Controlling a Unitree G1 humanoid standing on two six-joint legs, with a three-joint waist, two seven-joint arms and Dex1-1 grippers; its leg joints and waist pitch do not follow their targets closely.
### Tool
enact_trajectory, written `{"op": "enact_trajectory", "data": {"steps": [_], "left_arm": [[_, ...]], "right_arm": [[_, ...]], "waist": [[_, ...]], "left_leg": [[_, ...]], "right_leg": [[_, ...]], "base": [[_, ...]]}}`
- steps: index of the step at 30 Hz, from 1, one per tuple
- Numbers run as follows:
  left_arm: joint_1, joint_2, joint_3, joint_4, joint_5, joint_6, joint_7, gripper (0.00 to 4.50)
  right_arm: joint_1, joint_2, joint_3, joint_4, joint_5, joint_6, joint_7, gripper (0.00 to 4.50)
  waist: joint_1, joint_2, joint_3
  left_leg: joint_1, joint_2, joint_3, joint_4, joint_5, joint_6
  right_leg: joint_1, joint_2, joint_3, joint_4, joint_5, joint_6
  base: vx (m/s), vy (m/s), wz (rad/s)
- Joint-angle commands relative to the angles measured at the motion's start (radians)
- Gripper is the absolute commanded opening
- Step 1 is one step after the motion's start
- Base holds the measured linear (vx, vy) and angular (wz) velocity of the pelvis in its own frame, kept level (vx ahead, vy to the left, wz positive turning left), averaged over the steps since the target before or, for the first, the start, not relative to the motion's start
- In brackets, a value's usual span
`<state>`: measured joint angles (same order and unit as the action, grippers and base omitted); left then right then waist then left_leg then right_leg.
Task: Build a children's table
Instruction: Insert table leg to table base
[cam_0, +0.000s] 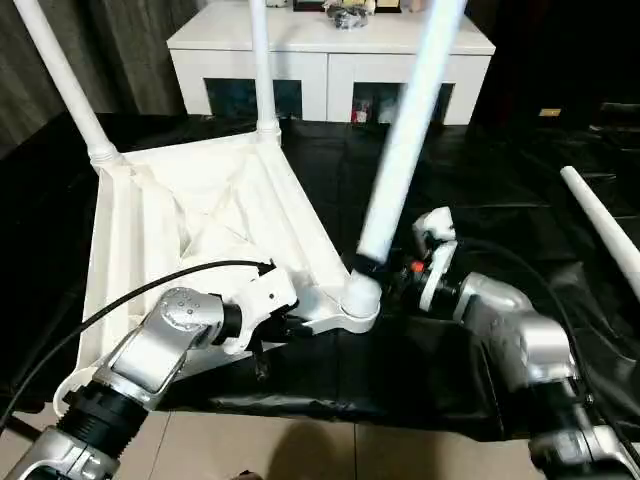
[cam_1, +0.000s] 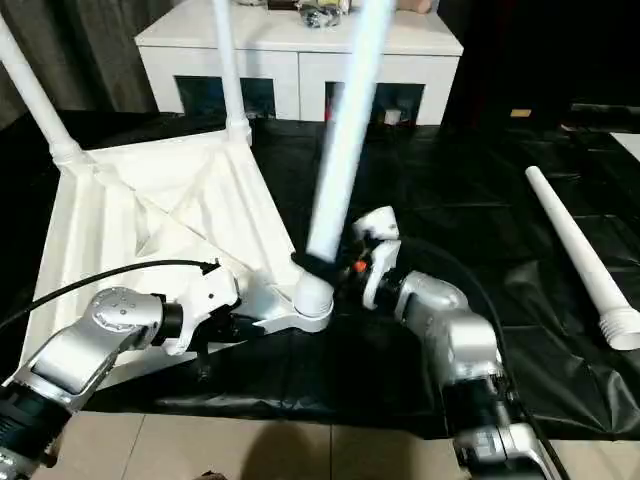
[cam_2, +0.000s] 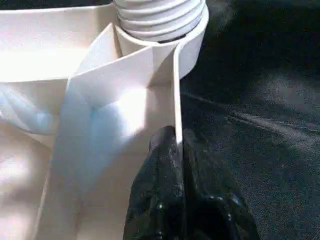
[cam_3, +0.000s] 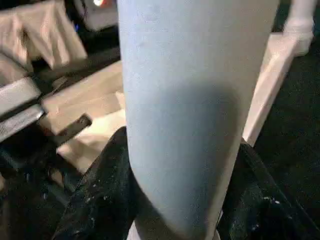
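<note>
the left fingers (cam_2: 176, 165) pinch the rim of the upturned white table top (cam_0: 200, 215) on the black surface (cam_0: 480, 200); the right fingers (cam_3: 175, 200) clasp the leg (cam_0: 405, 140) standing in its near corner socket; no writing is readable.

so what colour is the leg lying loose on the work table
White, lying on the black cover; the loose leg shows best in the right eye view.

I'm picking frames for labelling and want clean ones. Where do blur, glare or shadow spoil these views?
Left eye view: the leg held by the right gripper is smeared and bluish, while the tabletop stays sharp. Left wrist view: glare whitens the tabletop's ribs beside the left gripper. Right wrist view: the leg looms soft, its lower part shadowed.
</note>
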<state>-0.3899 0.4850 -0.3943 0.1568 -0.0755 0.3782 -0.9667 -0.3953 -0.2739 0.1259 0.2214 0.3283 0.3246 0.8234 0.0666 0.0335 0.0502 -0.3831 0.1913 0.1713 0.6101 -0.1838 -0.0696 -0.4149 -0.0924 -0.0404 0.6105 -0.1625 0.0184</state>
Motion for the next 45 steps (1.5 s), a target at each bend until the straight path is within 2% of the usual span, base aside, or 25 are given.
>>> {"op": "enact_trajectory", "data": {"steps": [1,8,14,18,20,23,24,25,27,30,34,36,39,41,43,44,45], "left_arm": [[-0.015,-0.023,0.055,-0.023,-0.029,-0.030,0.020,0.00],[-0.016,-0.030,0.058,-0.016,-0.026,-0.031,0.028,0.00],[-0.020,-0.035,0.056,-0.011,-0.019,-0.034,0.033,0.00],[-0.024,-0.036,0.054,-0.005,-0.015,-0.037,0.029,0.00],[-0.025,-0.036,0.054,-0.003,-0.015,-0.038,0.028,0.00],[-0.029,-0.034,0.051,0.003,-0.013,-0.044,0.021,0.00],[-0.032,-0.034,0.050,0.008,-0.010,-0.048,0.019,0.00],[-0.032,-0.034,0.050,0.008,-0.010,-0.048,0.019,0.00],[-0.036,-0.032,0.053,0.015,-0.007,-0.052,0.021,0.00],[-0.039,-0.031,0.056,0.022,-0.003,-0.055,0.023,0.00],[-0.041,-0.027,0.060,0.030,0.000,-0.059,0.024,0.00],[-0.041,-0.026,0.061,0.033,0.002,-0.061,0.023,0.00],[-0.046,-0.024,0.065,0.046,0.006,-0.064,0.026,0.00],[-0.054,-0.028,0.075,0.070,0.011,-0.062,0.043,0.00],[-0.065,-0.046,0.094,0.105,0.011,-0.049,0.081,0.00],[-0.072,-0.057,0.104,0.125,0.013,-0.040,0.104,0.00],[-0.093,-0.083,0.119,0.178,0.027,-0.023,0.166,0.00]], "right_arm": [[0.061,-0.040,0.054,0.010,-0.096,0.007,-0.025,1.84],[0.122,-0.054,0.082,-0.093,-0.116,0.011,-0.050,1.84],[0.146,-0.052,0.089,-0.108,-0.116,0.059,-0.071,1.84],[0.110,-0.056,0.100,-0.079,-0.121,0.127,-0.069,1.84],[0.100,-0.055,0.099,-0.069,-0.122,0.135,-0.069,1.84],[0.039,-0.048,0.096,-0.003,-0.115,0.169,-0.056,1.84],[0.010,-0.050,0.106,0.039,-0.129,0.171,-0.048,1.84],[0.010,-0.050,0.106,0.039,-0.129,0.171,-0.048,1.84],[-0.003,-0.063,0.133,0.067,-0.155,0.163,-0.028,1.84],[0.002,-0.073,0.153,0.061,-0.158,0.178,-0.005,1.84],[0.001,-0.073,0.165,0.078,-0.167,0.166,-0.001,1.84],[-0.001,-0.072,0.166,0.083,-0.166,0.164,-0.001,1.84],[-0.002,-0.069,0.162,0.095,-0.171,0.153,-0.011,1.84],[0.000,-0.059,0.154,0.110,-0.183,0.132,-0.040,1.84],[-0.007,-0.030,0.130,0.134,-0.190,0.123,-0.103,1.84],[-0.013,-0.014,0.117,0.148,-0.192,0.121,-0.138,1.84],[-0.032,0.029,0.084,0.189,-0.206,0.115,-0.239,1.84]], "waist": [[-0.003,-0.006,-0.055],[-0.002,-0.008,-0.054],[-0.002,-0.006,-0.054],[-0.002,-0.007,-0.054],[-0.004,-0.007,-0.054],[-0.011,-0.008,-0.052],[-0.015,-0.011,-0.051],[-0.017,-0.010,-0.050],[-0.020,-0.016,-0.050],[-0.022,-0.016,-0.050],[-0.023,-0.013,-0.054],[-0.024,-0.013,-0.053],[-0.026,-0.014,-0.051],[-0.028,-0.014,-0.048],[-0.035,-0.011,-0.039],[-0.048,-0.010,-0.032],[-0.060,0.003,-0.030]], "left_leg": [[0.022,0.024,-0.009,-0.096,-0.391,-0.033],[0.023,0.023,-0.010,-0.097,-0.408,-0.026],[0.022,0.023,-0.010,-0.099,-0.404,-0.027],[0.021,0.022,-0.011,-0.099,-0.401,-0.027],[0.021,0.022,-0.012,-0.099,-0.404,-0.029],[0.019,0.021,-0.014,-0.100,-0.424,-0.034],[0.021,0.020,-0.015,-0.098,-0.437,-0.034],[0.021,0.020,-0.016,-0.098,-0.444,-0.035],[0.021,0.018,-0.018,-0.097,-0.451,-0.035],[0.025,0.019,-0.019,-0.098,-0.467,-0.035],[0.023,0.023,-0.019,-0.107,-0.454,-0.034],[0.027,0.023,-0.018,-0.106,-0.471,-0.035],[0.029,0.021,-0.018,-0.105,-0.488,-0.035],[0.033,0.019,-0.018,-0.102,-0.507,-0.037],[0.043,0.014,-0.023,-0.098,-0.554,-0.042],[0.056,0.008,-0.026,-0.092,-0.613,-0.045],[0.066,0.012,-0.035,-0.098,-0.669,-0.044]], "right_leg": [[0.026,-0.035,0.026,-0.094,-0.475,-0.135],[0.021,-0.036,0.028,-0.101,-0.516,-0.112],[0.022,-0.035,0.029,-0.099,-0.491,-0.120],[0.023,-0.036,0.028,-0.100,-0.509,-0.114],[0.023,-0.037,0.027,-0.101,-0.523,-0.110],[0.023,-0.038,0.025,-0.103,-0.552,-0.104],[0.020,-0.039,0.023,-0.108,-0.583,-0.096],[0.020,-0.039,0.022,-0.109,-0.596,-0.093],[0.019,-0.041,0.020,-0.114,-0.634,-0.077],[0.015,-0.041,0.018,-0.121,-0.663,-0.060],[0.020,-0.039,0.018,-0.116,-0.581,-0.085],[0.017,-0.038,0.019,-0.117,-0.578,-0.094],[0.016,-0.039,0.019,-0.122,-0.606,-0.090],[0.011,-0.040,0.016,-0.129,-0.655,-0.074],[0.003,-0.040,0.002,-0.147,-0.750,-0.043],[-0.001,-0.031,-0.025,-0.170,-0.812,-0.010],[0.011,-0.026,-0.059,-0.183,-0.799,0.002]], "base": [[0.000,0.000,0.00],[0.000,0.000,0.00],[0.000,0.000,0.00],[0.000,0.000,0.00],[0.000,0.000,0.00],[0.000,0.000,0.00],[0.000,0.000,0.00],[0.000,0.000,0.00],[0.000,0.000,0.00],[0.000,0.000,0.00],[0.000,0.000,0.00],[0.000,0.000,0.00],[0.000,0.000,0.00],[0.000,0.000,0.00],[0.000,0.000,0.00],[-0.052,0.006,-0.06],[-0.052,0.006,-0.06]]}}
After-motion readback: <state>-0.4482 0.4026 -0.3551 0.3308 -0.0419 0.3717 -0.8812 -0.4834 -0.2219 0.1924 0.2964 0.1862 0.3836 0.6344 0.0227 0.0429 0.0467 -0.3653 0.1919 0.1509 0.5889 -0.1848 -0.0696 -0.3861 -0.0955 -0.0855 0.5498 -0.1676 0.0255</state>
